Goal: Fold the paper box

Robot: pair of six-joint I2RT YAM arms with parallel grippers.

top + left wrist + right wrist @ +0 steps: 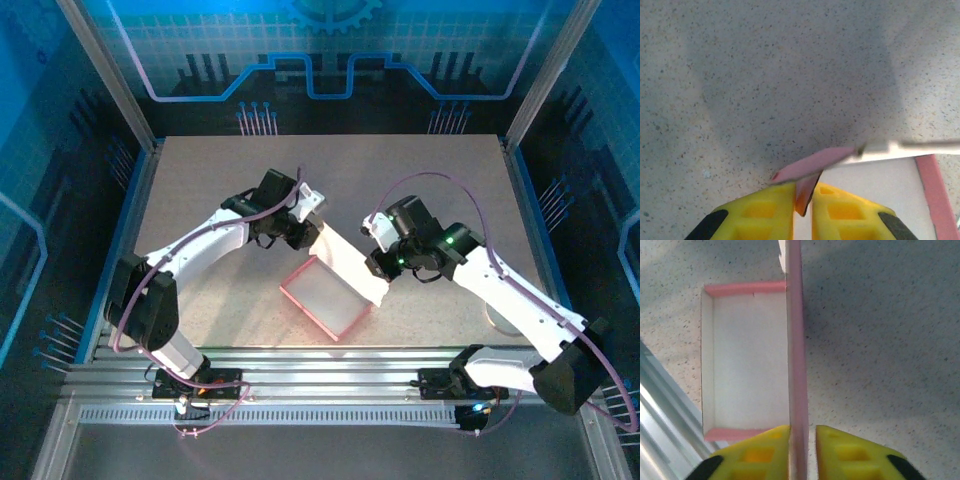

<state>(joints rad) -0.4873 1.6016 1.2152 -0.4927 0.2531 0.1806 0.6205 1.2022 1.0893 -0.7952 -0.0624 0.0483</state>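
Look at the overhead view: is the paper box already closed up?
No, the paper box lies open on the table, its whitish inside showing between pink walls.

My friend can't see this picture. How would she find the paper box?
Look at the speckled table, near its front edge, between the white left arm and right arm. The paper box sits there: an open tray, whitish inside with pink edges, the only card thing among the machines.
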